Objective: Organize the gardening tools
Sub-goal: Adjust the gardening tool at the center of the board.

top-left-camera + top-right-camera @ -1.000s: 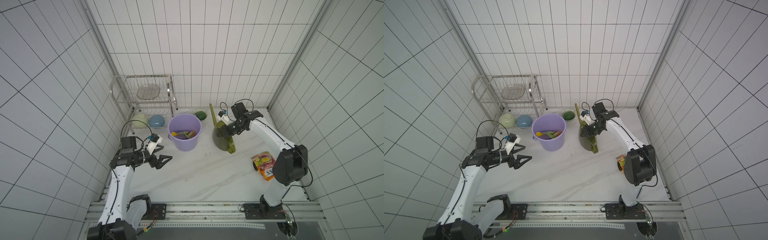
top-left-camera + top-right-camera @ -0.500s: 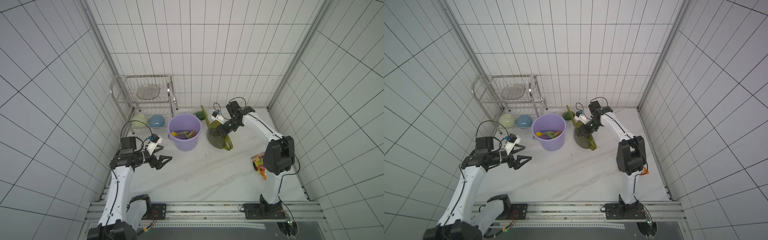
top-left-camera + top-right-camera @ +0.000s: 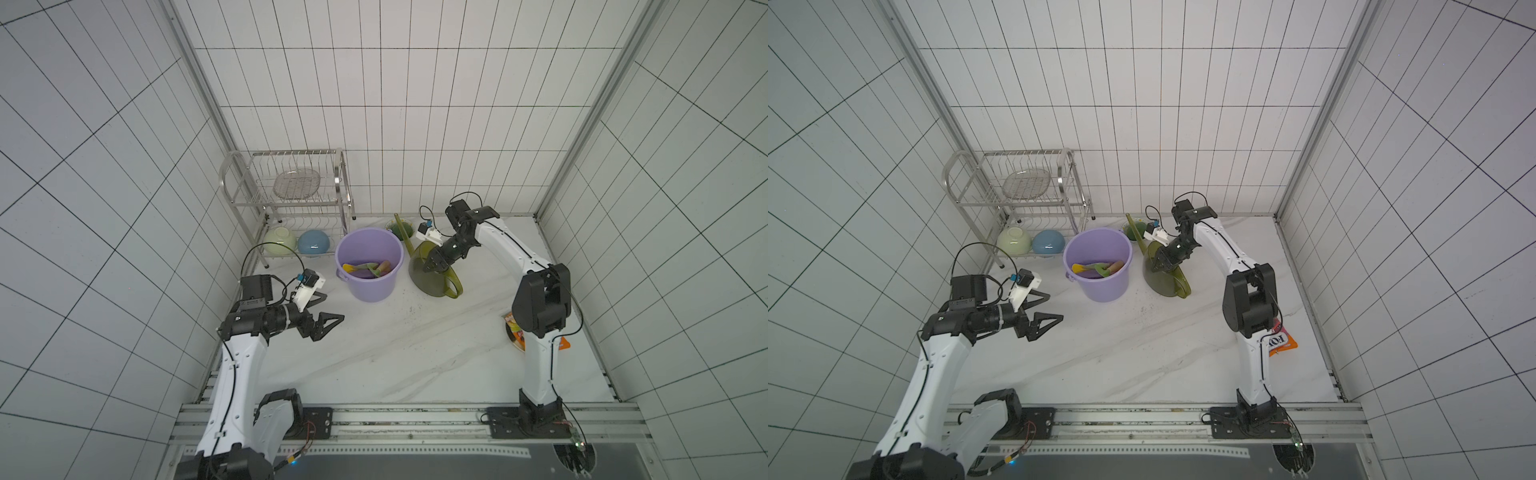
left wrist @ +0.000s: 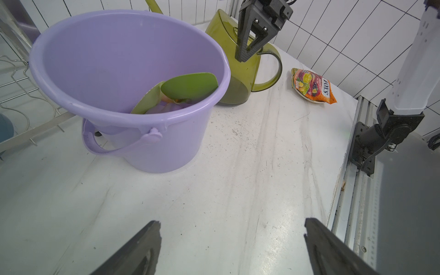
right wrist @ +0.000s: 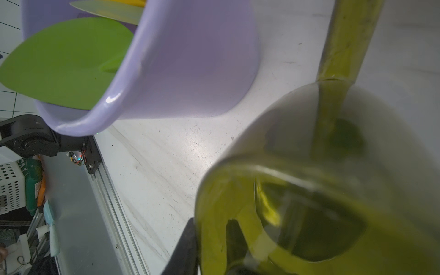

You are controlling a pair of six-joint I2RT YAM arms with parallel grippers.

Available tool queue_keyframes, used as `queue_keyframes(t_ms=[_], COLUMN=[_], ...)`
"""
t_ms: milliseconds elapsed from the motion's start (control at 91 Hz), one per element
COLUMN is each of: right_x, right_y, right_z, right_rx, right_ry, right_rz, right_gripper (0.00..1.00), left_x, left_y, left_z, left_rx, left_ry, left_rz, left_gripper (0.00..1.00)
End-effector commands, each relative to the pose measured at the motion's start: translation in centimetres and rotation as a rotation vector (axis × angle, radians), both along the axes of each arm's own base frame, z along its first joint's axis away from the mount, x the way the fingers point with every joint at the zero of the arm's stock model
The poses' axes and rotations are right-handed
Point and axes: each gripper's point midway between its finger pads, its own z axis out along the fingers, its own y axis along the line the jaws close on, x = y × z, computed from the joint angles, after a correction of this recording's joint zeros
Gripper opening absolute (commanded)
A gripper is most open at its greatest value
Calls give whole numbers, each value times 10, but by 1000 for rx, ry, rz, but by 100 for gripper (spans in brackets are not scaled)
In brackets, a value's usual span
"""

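Pinching the rim of the olive watering can (image 3: 422, 282) with the right end effector (image 3: 429, 266), can standing on the table (image 3: 415, 353) just right of the purple bucket (image 3: 370, 289). Holding the left end effector (image 3: 333, 307) spread wide above the table, left of the bucket and nearer. Showing green and yellow trowels (image 3: 368, 268) lying inside the bucket.

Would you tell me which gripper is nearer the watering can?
Right. The right gripper clamps the watering can rim; the left gripper hovers open left of the purple bucket.
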Motion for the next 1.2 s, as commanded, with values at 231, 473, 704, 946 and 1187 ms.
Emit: queue_keyframes(t_ms=[231,473,704,946,1187], right_x=[2,0,-4,-9,-6], right_y=[3,3,4,-2,-45], right_z=[7,11,18,58,81], right_rx=[-22,-65,-84,-33,39], right_ry=[0,-64,-119,-168,-196], right_rz=[-5,-13,-38,-136,-421], right_gripper=[35,35,42,51,60], left_x=[-1,-1,-1,7,20], left_y=[2,2,2,8,21], left_z=[5,7,9,8,-1], left_rx=[22,22,24,43,69], left_ry=[-27,-30,-32,-22,1], left_rz=[4,5,8,50,152], left_gripper=[95,95,95,95,95])
